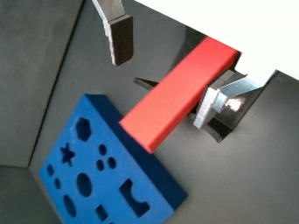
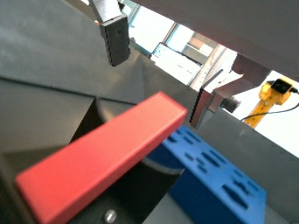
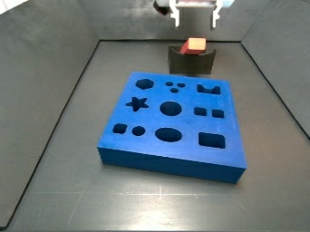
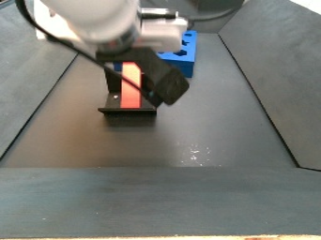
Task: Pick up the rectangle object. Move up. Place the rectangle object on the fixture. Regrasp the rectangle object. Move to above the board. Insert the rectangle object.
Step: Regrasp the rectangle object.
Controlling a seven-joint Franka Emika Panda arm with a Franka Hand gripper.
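Observation:
The rectangle object (image 3: 193, 45) is a red-orange bar resting in the notch of the dark fixture (image 3: 191, 62), beyond the far edge of the blue board (image 3: 175, 124). My gripper (image 3: 194, 11) hangs just above the bar, open. In both wrist views the bar (image 1: 176, 92) (image 2: 100, 162) lies below and between the fingers. One finger (image 1: 118, 37) stands well clear of it; whether the second finger (image 1: 212, 103), close beside it, touches it I cannot tell. In a side view the arm partly covers the bar (image 4: 129, 77) on the fixture (image 4: 128, 112).
The board (image 1: 103, 166) (image 2: 216, 179) lies beside the fixture with several dark cut-outs, among them a star, circles and squares. Grey walls (image 3: 67, 82) enclose the dark floor on the sides. The board (image 4: 182, 49) lies behind the arm in a side view.

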